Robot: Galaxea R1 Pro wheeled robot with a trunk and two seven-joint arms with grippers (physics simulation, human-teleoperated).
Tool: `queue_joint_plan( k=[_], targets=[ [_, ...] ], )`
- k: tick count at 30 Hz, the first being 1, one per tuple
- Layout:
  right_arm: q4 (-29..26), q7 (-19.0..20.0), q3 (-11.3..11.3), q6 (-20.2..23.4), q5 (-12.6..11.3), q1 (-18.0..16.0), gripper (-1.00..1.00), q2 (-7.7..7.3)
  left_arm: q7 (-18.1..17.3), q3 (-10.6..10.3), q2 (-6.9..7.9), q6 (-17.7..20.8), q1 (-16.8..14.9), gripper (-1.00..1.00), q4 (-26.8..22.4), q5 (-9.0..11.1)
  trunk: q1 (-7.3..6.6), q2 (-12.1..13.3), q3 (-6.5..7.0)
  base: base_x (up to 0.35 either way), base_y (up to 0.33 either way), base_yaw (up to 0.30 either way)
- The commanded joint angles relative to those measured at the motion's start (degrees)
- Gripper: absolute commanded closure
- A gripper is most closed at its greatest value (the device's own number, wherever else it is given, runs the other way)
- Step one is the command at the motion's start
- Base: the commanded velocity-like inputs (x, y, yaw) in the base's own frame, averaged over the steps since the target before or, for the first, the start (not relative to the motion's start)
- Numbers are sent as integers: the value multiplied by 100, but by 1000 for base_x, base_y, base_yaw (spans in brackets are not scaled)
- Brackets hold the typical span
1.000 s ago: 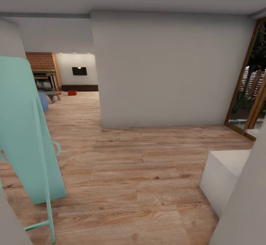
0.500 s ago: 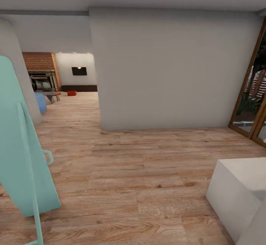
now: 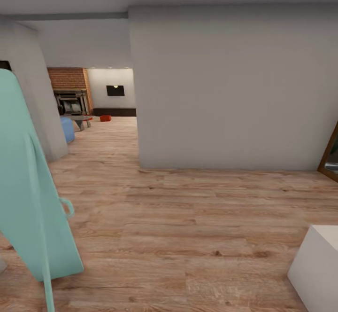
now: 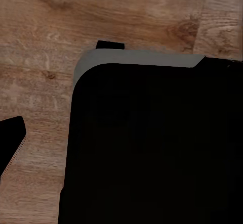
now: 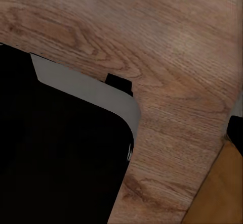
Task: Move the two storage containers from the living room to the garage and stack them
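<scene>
A storage container (image 3: 105, 118) sits on the living room's wood floor (image 3: 188, 218), far upper left down the hallway, awaiting collection; whether either gripper is apart or together cannot be told

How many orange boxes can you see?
1. One orange box sits on the wood floor far off in the living room, near the dark cabinet under the TV. Another may be hidden behind the walls.
</scene>
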Motion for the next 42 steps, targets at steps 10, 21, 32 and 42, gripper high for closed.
queue_joint_plan(
  k=[10, 21, 32, 42],
  targets=[
    [9, 0, 49, -25, -46, -4, -100, 1, -7, 2, 0, -14, -2, -100, 2, 42, 3, -3, -6, 323, 0, 3],
    [9, 0, 40, -25, -51, -4, -100, 1, -7, -6, -4, -14, -2, -100, 2, 15, 3, -3, -6, 323, 0, 0],
    [9, 8, 65, -10, -11, -4, -100, 1, -7, -7, 0, -14, -2, -100, 2, 20, 3, -3, -6, 323, 0, 0],
    [9, 0, 60, -17, -41, -4, -100, 1, -7, -5, 0, -14, -2, -100, 2, 21, 3, -3, -6, 323, 0, 0]
  ],
)
